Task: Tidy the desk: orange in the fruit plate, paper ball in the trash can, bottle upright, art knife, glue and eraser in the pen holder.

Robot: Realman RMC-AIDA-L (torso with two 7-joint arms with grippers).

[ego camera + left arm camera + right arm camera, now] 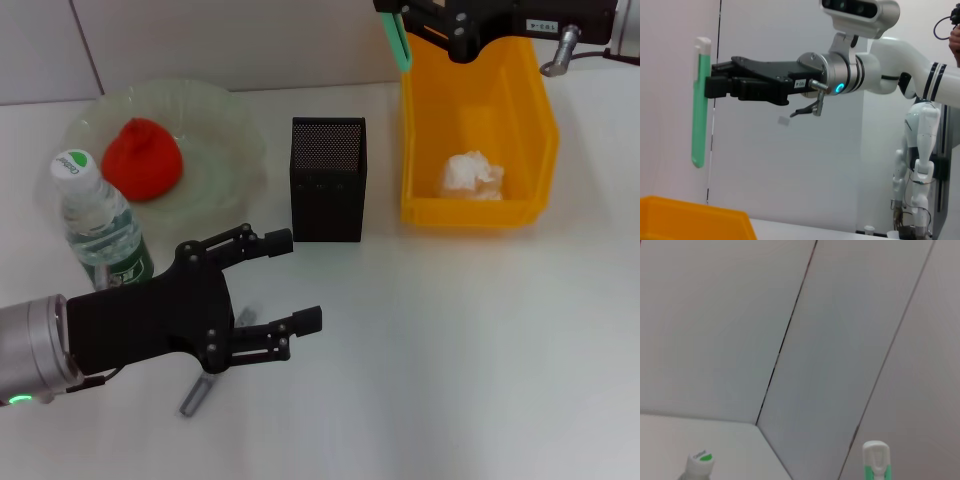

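Overhead, glue [401,40] above trash can [530,100] rim.

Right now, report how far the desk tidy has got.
Done: orange in plate, paper ball in yellow bin, bottle upright. In hand: right end effector grips a green stick above the bin. Remaining: a grey tool lies under the open left end effector; pen holder contents hidden.
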